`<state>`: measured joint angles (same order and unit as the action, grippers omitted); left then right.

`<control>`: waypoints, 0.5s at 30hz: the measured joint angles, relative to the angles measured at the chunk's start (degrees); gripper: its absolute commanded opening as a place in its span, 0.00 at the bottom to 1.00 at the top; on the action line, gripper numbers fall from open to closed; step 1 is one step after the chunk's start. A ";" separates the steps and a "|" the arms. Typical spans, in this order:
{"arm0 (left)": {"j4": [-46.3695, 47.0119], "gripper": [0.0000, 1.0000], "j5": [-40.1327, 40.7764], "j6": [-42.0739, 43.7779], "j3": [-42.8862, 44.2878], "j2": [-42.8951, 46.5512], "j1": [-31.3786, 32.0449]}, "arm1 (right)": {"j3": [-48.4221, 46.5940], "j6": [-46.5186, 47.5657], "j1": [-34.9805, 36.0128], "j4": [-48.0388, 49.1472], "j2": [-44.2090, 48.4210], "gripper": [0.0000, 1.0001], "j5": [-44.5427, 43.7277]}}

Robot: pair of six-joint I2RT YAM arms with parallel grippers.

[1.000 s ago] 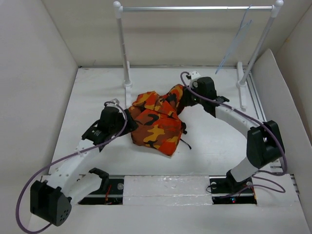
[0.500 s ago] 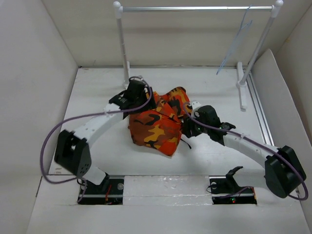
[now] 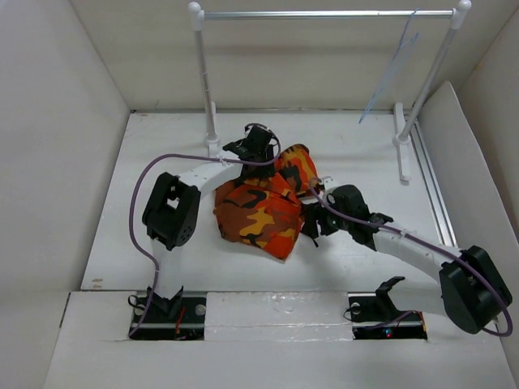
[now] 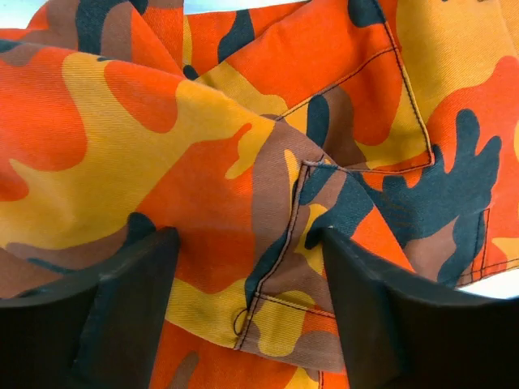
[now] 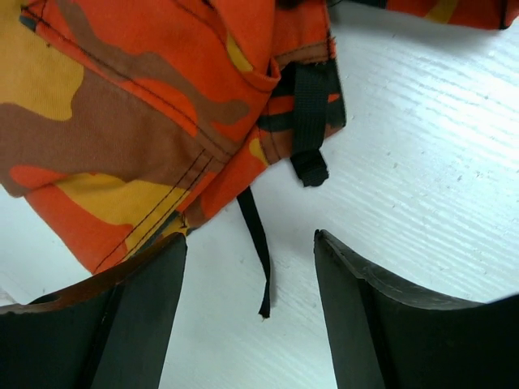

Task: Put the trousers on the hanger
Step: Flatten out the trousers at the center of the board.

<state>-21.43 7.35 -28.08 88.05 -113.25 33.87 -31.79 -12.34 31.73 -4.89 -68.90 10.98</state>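
The camouflage trousers [image 3: 263, 203] lie crumpled in a heap mid-table. My left gripper [image 3: 263, 162] is open right over their far part; in the left wrist view its fingers [image 4: 134, 292] straddle a folded seam of the cloth [image 4: 284, 243]. My right gripper [image 3: 310, 223] is open at the heap's right edge; in the right wrist view a thin black strap [image 5: 258, 251] lies on the table between its fingers [image 5: 357, 300], with the trousers' hem [image 5: 146, 138] at the left. The pale blue hanger [image 3: 392, 69] hangs on the rack's bar at the far right.
A rack with white posts [image 3: 203, 81] and a silver crossbar [image 3: 324, 14] stands at the back. White walls close in the table [image 3: 162, 162] at left and right. A metal rail [image 3: 430, 178] runs along the right side.
My left arm has swung from the heap's left side round to its far part. My right arm has come from the far side down to the heap's right edge.
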 measured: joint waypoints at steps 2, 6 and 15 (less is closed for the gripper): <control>-0.02 0.38 0.83 0.28 0.07 0.00 0.22 | 0.00 0.00 -0.74 0.79 -0.33 0.72 0.20; -0.46 0.00 1.99 0.79 0.24 -0.15 0.33 | 0.00 -0.35 -4.22 5.40 -4.13 0.73 2.19; -0.07 0.00 1.42 0.96 -7.87 10.01 -2.27 | -0.92 -2.93 -7.34 12.70 -13.18 0.67 6.64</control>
<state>-21.50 8.78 -27.11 80.18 -103.24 31.59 -32.71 -15.27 24.38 7.81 -82.08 17.63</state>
